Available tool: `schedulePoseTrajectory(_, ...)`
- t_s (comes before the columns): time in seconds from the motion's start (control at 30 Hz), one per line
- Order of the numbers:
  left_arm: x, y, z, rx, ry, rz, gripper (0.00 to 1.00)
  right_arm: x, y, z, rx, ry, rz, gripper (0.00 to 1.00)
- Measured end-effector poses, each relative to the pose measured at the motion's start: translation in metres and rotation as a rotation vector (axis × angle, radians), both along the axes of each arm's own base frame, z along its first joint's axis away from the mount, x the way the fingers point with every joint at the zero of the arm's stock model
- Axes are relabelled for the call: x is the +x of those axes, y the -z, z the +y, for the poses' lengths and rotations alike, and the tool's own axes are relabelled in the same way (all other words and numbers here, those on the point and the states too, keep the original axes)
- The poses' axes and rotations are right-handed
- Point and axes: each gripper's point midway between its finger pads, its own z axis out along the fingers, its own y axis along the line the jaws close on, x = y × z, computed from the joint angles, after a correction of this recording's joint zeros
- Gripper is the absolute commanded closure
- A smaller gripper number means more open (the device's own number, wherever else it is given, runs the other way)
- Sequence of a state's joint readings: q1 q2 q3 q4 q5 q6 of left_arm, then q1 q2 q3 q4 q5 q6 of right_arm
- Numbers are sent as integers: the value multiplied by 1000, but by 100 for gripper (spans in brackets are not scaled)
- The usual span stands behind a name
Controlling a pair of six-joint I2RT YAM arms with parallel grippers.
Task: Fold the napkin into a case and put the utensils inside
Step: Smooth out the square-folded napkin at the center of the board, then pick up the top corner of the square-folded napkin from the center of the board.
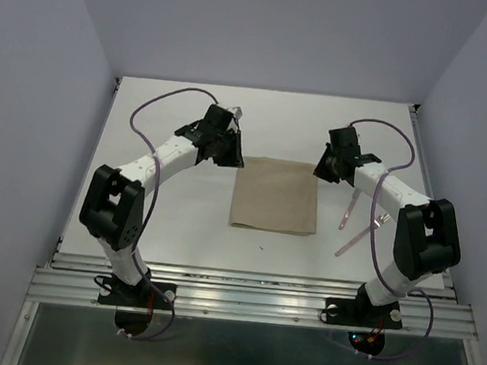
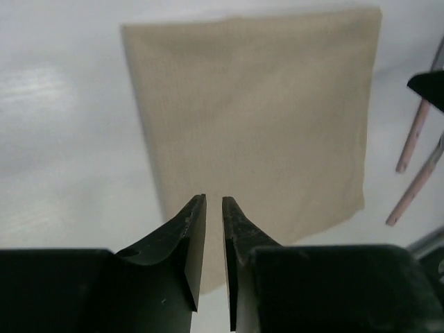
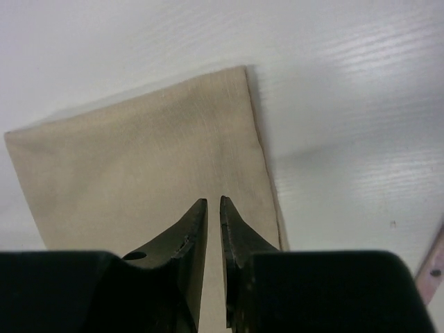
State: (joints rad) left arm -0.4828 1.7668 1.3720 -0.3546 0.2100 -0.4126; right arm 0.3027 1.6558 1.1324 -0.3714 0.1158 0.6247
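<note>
From where I stand, the job looks to be at the folding stage. The napkin [image 1: 275,196] lies flat on the table [image 1: 180,215] as a plain rectangle between the two arms, not yet a narrow case. The utensils [image 1: 350,210] lie on the bare surface to its right, apart from the cloth and partly under the right arm.

The left gripper [image 1: 233,156] hangs at the napkin's far left corner and the right gripper [image 1: 322,169] at its far right corner. In each wrist view the jaws stand a thin slit apart with cloth showing through the gap and nothing between them, so neither holds anything.

The next move, I'd say, is for both to go to the near edge, pinch a corner each and carry it over evenly (one lagging hand would skew the crease). How many layers the cloth already has, I can't tell.

The table is white, smooth and faintly glossy, so the cloth may slide when tugged. Pale lilac-grey walls [image 1: 46,86] close it in on three sides, and an aluminium rail [image 1: 249,302] at the near edge carries the arm bases.
</note>
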Motion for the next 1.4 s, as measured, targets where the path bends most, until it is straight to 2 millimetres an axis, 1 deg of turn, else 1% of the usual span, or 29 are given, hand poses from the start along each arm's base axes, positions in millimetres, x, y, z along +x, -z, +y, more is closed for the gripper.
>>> schedulePoseTrajectory(0.03,-16,-5,-1,-22,8,-7,79,-4,-1,0,2,-4,-1,82)
schedulePoseTrajectory(0.07,-29,-5,-1,-39,11,0,83,-11,-1,0,3,-8,3,82)
schedulePoseTrajectory(0.1,-44,-1,-2,-53,21,11,84,-22,1,0,2,-18,10,82)
schedulePoseTrajectory(0.13,-56,6,-3,-63,24,29,84,-31,4,2,1,-29,18,82)
schedulePoseTrajectory(0.17,-71,19,-4,-65,32,59,84,-42,7,3,-2,-41,32,82)
schedulePoseTrajectory(0.2,-80,28,-4,-61,34,81,84,-53,11,6,0,-55,44,82)
schedulePoseTrajectory(0.23,-94,44,-3,-51,37,119,84,-61,13,7,1,-63,52,82)
schedulePoseTrajectory(0.3,-117,68,1,-31,35,187,84,-79,18,10,5,-80,69,82)
schedulePoseTrajectory(0.33,-128,77,3,-22,35,217,84,-88,20,11,9,-84,77,82)
schedulePoseTrajectory(0.4,-136,84,4,-20,34,238,84,-97,22,10,13,-84,85,82)
schedulePoseTrajectory(0.43,-138,86,2,-25,34,241,84,-103,24,10,14,-85,92,82)
schedulePoseTrajectory(0.53,-137,85,-4,-44,39,227,85,-109,27,10,15,-84,105,82)
schedulePoseTrajectory(0.67,-133,82,-9,-64,40,206,85,-112,27,14,18,-93,106,82)
schedulePoseTrajectory(0.77,-133,83,-9,-61,39,207,85,-112,28,15,19,-94,108,82)
schedulePoseTrajectory(0.87,-134,86,-9,-53,40,214,85,-120,38,11,10,-91,131,82)
schedulePoseTrajectory(1.03,-136,91,-7,-39,38,230,85,-139,69,1,-30,-80,221,82)
schedulePoseTrajectory(1.1,-137,93,-6,-35,37,235,85,-135,68,3,-27,-80,207,82)
schedulePoseTrajectory(1.23,-137,94,-5,-24,33,235,85,-136,67,1,-27,-75,195,80)
schedulePoseTrajectory(1.27,-137,94,-5,-19,31,235,85,-137,65,-2,-32,-69,186,79)
schedulePoseTrajectory(1.3,-137,93,-3,-10,26,230,84,-139,64,-4,-35,-64,180,73)
schedulePoseTrajectory(1.4,-133,87,0,6,9,205,82,-145,52,-10,-23,-40,140,71)
